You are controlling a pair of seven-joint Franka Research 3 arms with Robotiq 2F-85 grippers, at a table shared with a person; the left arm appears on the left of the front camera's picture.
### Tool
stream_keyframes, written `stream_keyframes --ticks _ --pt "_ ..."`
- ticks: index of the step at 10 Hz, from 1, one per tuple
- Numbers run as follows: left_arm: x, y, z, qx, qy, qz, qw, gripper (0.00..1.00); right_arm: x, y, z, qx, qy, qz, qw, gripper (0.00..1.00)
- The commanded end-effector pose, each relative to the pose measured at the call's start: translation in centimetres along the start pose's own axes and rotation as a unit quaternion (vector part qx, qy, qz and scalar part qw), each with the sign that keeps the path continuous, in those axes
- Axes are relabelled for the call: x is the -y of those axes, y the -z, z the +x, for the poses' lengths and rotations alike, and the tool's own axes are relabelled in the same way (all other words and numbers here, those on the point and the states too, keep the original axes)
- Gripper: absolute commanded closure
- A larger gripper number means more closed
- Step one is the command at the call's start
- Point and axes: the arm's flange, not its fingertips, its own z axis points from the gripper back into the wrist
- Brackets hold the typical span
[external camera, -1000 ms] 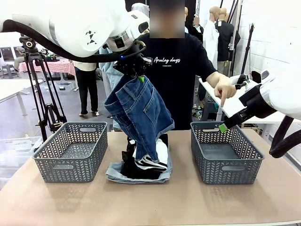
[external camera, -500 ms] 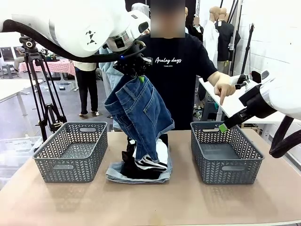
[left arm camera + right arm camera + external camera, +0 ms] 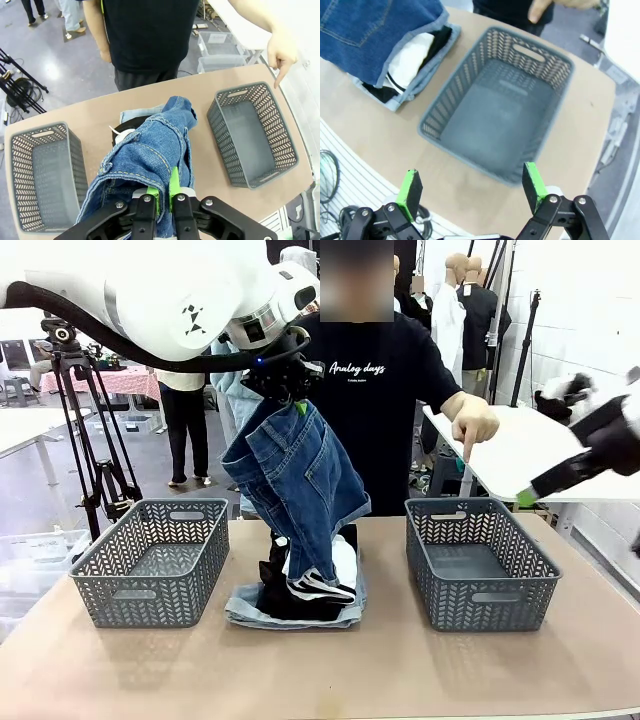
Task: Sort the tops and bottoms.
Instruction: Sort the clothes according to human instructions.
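I am keeping nothing loose here: my left hand (image 3: 165,195) is clamping the dark blue denim (image 3: 295,480), which is hanging directly beneath it, above the pile of clothes (image 3: 300,592) on the tabletop (image 3: 400,670); my right hand (image 3: 471,184) is hovering, fingers apart, beside the right basket (image 3: 505,115).

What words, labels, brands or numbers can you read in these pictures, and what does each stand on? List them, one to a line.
"Analog days": white lettering on the chest of the person's black T-shirt.
A smaller white line just beneath it: too small to read.
Black triangle marks on the left arm: a logo pattern, no letters.
Dark blue denim shorts: no readable label.
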Motion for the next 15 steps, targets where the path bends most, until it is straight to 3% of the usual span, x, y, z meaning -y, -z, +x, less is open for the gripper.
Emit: stream_keyframes --ticks 1,4,5,8,11,12,15 --pt "-0.2 -0.6 0.4 0.005 -0.002 -0.002 1.000 1.00 1.4 -2.4 -1.9 -0.002 0.015 -0.006 1.000 0.00" --pt "1.2 -0.1 0.7 0.007 -0.016 -0.015 1.000 1.00 2.9 0.8 -1.5 -0.009 0.029 0.042 0.999 0.00" --pt "2.7 -1.0 1.9 0.033 -0.036 -0.034 0.998 1.00 1.9 -2.4 -2.1 -0.003 0.030 0.001 1.000 0.00" --pt "9.0 -6.4 6.0 0.109 0.010 -0.081 0.991 1.00 1.9 -2.4 -2.1 -0.003 0.030 0.001 1.000 0.00" --pt "13.8 -6.8 7.5 0.112 0.003 -0.122 0.986 1.00 1.9 -2.4 -2.1 -0.003 0.030 0.001 1.000 0.00" --pt "10.5 -9.0 5.5 0.107 0.020 -0.106 0.988 1.00 1.9 -2.4 -2.1 -0.003 0.030 0.001 1.000 0.00" --pt "10.5 -9.0 5.5 0.107 0.020 -0.106 0.988 1.00 1.9 -2.4 -2.1 -0.003 0.030 0.001 1.000 0.00"
